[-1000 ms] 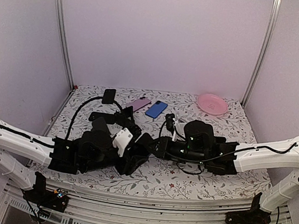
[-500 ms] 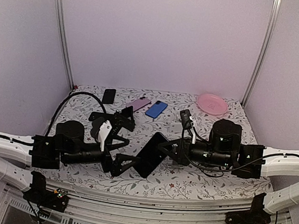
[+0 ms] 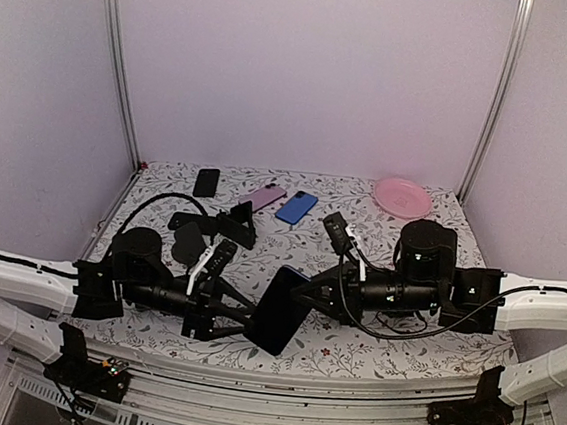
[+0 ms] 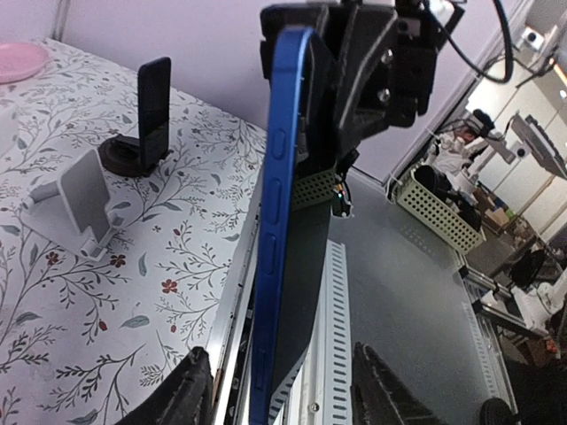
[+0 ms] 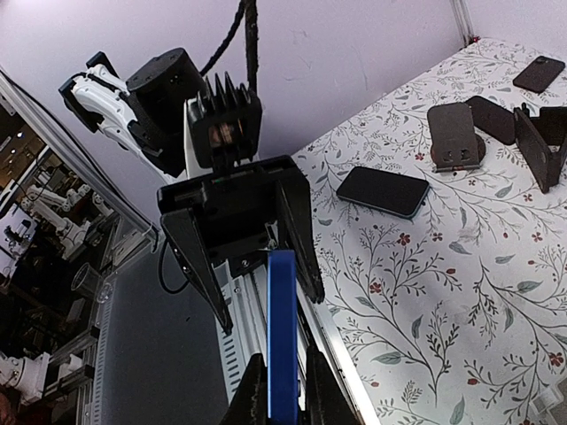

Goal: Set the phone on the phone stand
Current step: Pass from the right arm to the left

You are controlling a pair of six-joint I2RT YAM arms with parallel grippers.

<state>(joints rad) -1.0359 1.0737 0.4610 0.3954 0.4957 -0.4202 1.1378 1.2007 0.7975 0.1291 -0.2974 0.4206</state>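
Note:
The phone (image 3: 279,313), dark with a blue rim, hangs on edge above the table's near edge. My right gripper (image 3: 306,287) is shut on one end of it; its fingers pinch the blue rim (image 5: 282,328) in the right wrist view. My left gripper (image 3: 251,318) is open, and its two fingers (image 4: 190,394) straddle the phone's (image 4: 279,221) other end with a gap on each side. A white phone stand (image 4: 84,208) sits on the table beyond. Two black stands (image 3: 191,236) (image 3: 238,226) stand at the back left.
A black phone (image 3: 206,182), a pink phone (image 3: 262,196) and a blue phone (image 3: 296,207) lie near the back wall. A pink plate (image 3: 402,197) is at the back right. Another black phone (image 5: 381,190) lies flat on the cloth. One black stand (image 4: 151,115) holds a phone upright.
The left arm pulled back from the right gripper, opened wide, then came forward again so its fingers straddle the phone while narrowing. The right gripper has kept hold of the phone.

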